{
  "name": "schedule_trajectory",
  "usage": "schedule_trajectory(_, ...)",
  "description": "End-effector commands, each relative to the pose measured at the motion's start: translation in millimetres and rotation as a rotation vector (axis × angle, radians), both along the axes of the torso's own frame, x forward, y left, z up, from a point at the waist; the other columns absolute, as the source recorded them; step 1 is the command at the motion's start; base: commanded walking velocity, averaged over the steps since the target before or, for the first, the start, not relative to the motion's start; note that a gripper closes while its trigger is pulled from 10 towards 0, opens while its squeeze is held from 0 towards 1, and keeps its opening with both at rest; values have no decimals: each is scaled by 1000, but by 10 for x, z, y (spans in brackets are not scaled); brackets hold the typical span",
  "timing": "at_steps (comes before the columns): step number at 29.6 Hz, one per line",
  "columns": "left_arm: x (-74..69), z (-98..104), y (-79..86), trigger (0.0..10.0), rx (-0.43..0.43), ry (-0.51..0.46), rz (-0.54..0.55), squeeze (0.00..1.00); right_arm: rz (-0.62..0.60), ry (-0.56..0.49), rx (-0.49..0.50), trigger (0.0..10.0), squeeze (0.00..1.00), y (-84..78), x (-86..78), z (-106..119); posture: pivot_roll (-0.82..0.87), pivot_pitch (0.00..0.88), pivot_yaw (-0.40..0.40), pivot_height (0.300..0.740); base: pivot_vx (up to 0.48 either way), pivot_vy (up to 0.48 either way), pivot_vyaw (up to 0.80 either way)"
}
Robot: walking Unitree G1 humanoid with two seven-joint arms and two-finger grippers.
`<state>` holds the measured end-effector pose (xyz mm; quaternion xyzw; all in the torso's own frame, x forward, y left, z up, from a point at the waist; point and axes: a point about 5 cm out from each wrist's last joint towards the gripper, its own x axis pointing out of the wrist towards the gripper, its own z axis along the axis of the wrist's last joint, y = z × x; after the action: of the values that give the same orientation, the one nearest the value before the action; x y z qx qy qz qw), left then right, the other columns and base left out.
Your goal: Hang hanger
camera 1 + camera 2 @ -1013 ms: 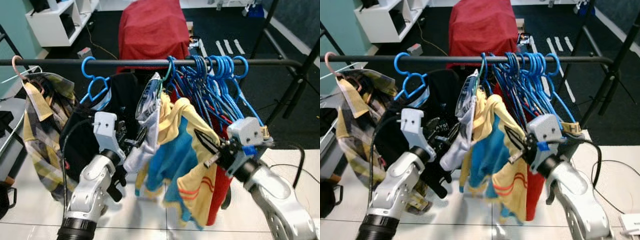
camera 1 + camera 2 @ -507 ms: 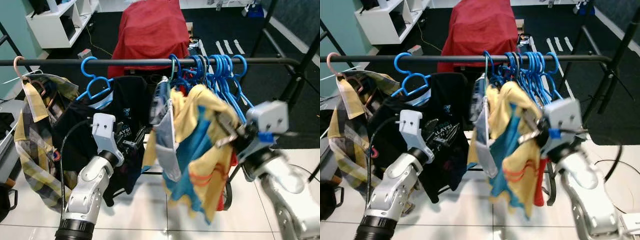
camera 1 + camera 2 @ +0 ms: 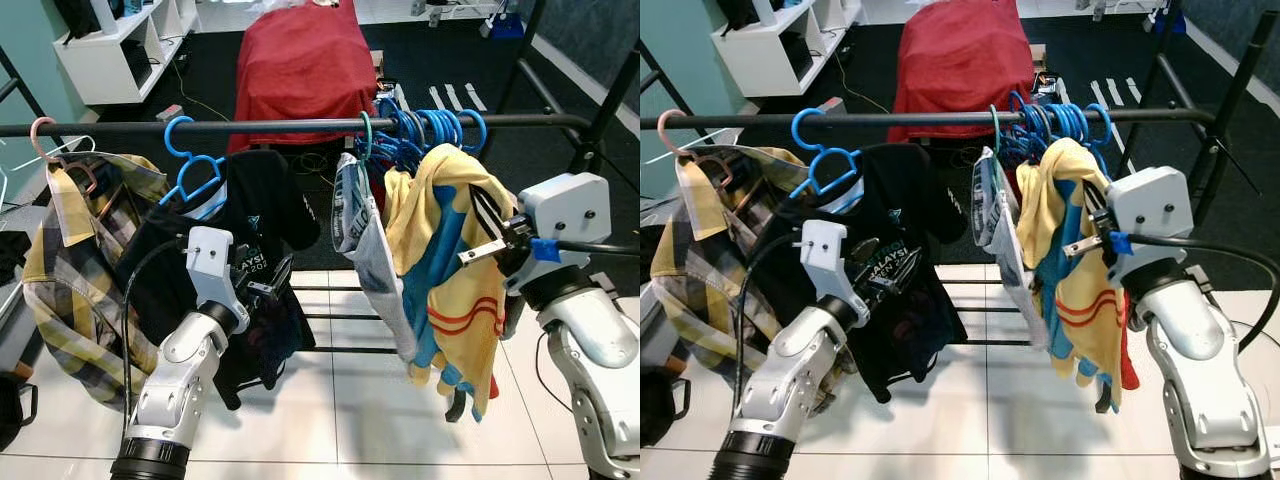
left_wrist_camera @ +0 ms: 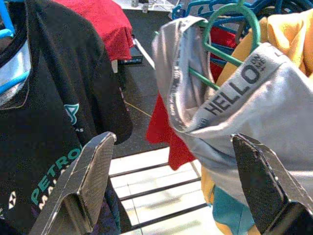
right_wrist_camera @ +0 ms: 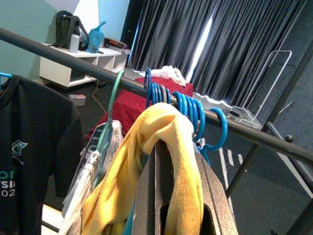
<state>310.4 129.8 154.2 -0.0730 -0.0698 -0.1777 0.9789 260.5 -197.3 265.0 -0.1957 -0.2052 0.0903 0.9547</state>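
Note:
A black rail [image 3: 250, 127] runs across at chest height. A bunch of blue hangers [image 3: 435, 128] crowds its right part. A green hanger [image 3: 366, 135] carrying grey shorts [image 3: 368, 240] hangs just left of them. My right gripper [image 3: 487, 238] is shut on a yellow and blue shirt [image 3: 450, 280] and holds it up just below the rail; the cloth drapes over the fingers [image 5: 164, 171]. My left gripper [image 3: 268, 288] is open, in front of a black T-shirt [image 3: 255, 215] on a blue hanger [image 3: 190, 170]. Its fingers [image 4: 90, 171] stand wide apart with nothing between them.
A plaid shirt [image 3: 70, 270] on a pink hanger [image 3: 42, 138] hangs at the rail's left end. Behind the rack stand a red-covered piece of furniture [image 3: 300, 60] and a white shelf [image 3: 120, 40]. The rack's black posts [image 3: 600, 95] rise at the right. White tiles lie underneath.
My right gripper has risen and swung right with the yellow shirt. The grey shorts on the green hanger have slid right along the rail. The left arm has hardly moved.

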Motion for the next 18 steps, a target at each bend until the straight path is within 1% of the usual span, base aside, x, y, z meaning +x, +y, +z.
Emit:
schedule_trajectory(1,-7,-76,16,10000,11,29,0,0,-4,-86,-8,0,0,18,-64,158,-169,142,73,740,0,0,0)
schedule_trajectory(2,-6,-75,12,10000,10,29,-2,0,13,-99,2,0,0,38,-69,211,-169,145,72,740,0,0,0)
schedule_trajectory(3,-6,-75,12,10000,10,29,-2,0,13,-99,2,0,0,38,-69,211,-169,145,72,740,0,0,0)
schedule_trajectory(4,-8,-75,12,10000,9,29,-2,0,41,-107,25,0,0,72,-78,252,-168,148,72,740,0,0,0)
schedule_trajectory(5,-8,-75,12,10000,9,29,-2,0,41,-107,25,0,0,72,-78,252,-168,148,72,740,0,0,0)
schedule_trajectory(6,-9,-74,16,10000,8,30,-1,0,83,-103,48,0,0,128,-97,269,-170,153,74,740,0,0,0)
schedule_trajectory(8,-9,-74,16,10000,8,30,-1,0,83,-103,48,0,0,128,-97,269,-170,153,74,740,0,0,0)
schedule_trajectory(10,-7,-72,21,10000,6,30,-1,0,164,-59,106,0,0,286,-157,172,-173,157,76,740,0,0,0)
schedule_trajectory(11,-7,-72,21,10000,6,30,-1,0,164,-59,106,0,0,286,-157,172,-173,157,76,740,0,0,0)
schedule_trajectory(13,-3,-72,19,10000,4,32,-3,0,206,-1,148,0,0,429,-223,10,-178,160,81,740,0,0,0)
schedule_trajectory(14,-3,-72,19,10000,4,32,-3,0,206,-1,148,0,0,429,-223,10,-178,160,81,740,0,0,0)
schedule_trajectory(18,11,-70,21,10000,4,33,-8,0,241,64,158,0,0,574,-299,-170,-179,161,85,740,0,0,0)
